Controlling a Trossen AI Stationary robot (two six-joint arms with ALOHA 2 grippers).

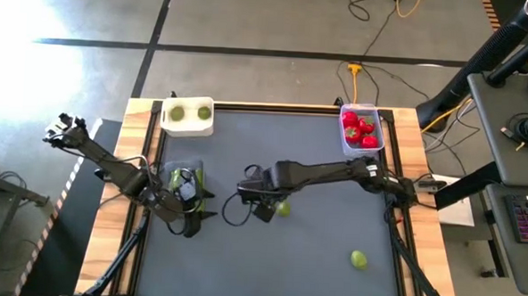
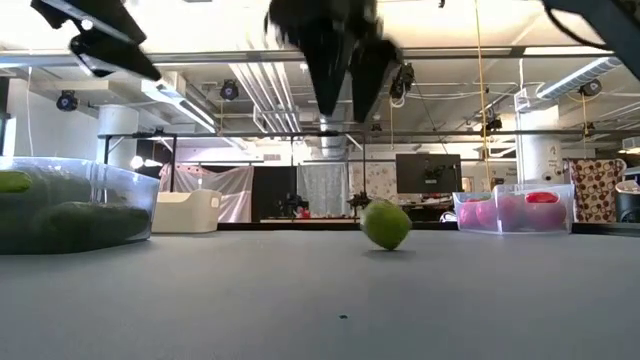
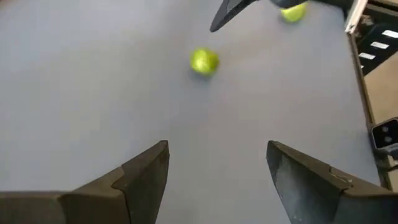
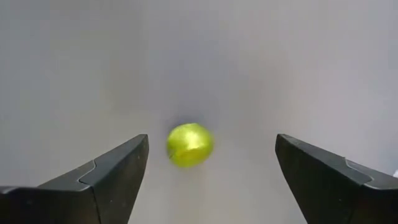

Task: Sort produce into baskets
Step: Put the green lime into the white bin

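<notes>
A yellow-green ball (image 1: 283,208) lies on the grey table top; it also shows in the low view (image 2: 386,224) and the right wrist view (image 4: 189,144). My right gripper (image 1: 266,204) hangs open above it, fingers pointing down, well clear of it (image 2: 340,75). A second ball (image 1: 358,258) lies near the front right. My left gripper (image 1: 198,218) is open and empty (image 3: 217,168) beside a clear tub (image 1: 184,182) of green pods (image 2: 70,220). The white tub (image 1: 187,115) holds two balls. The clear tub (image 1: 361,130) at the far right holds red pieces.
A wooden frame (image 1: 140,125) borders the table top. Bare mat lies between the two balls and along the near edge. Cables (image 1: 244,205) hang at the right arm's wrist. A desk with gear (image 1: 515,132) stands beyond the table's right side.
</notes>
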